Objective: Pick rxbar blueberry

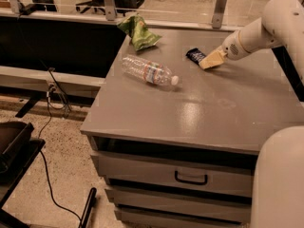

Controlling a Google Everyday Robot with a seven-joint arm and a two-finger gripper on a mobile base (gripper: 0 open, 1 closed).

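Note:
The rxbar blueberry [195, 55] is a small dark navy bar lying flat near the back of the grey cabinet top [213, 108]. My gripper [210, 60], with pale tan fingers on a white arm coming in from the right, sits low over the top with its tips at the bar's right end, partly covering it. Whether it touches or holds the bar does not show.
A clear plastic water bottle [148, 71] lies on its side left of the bar. A green chip bag [140, 33] lies at the back left corner. A glass-and-post railing [219, 6] runs behind the cabinet. Drawers [190, 177] are below; a cable [47, 127] trails on the floor at left.

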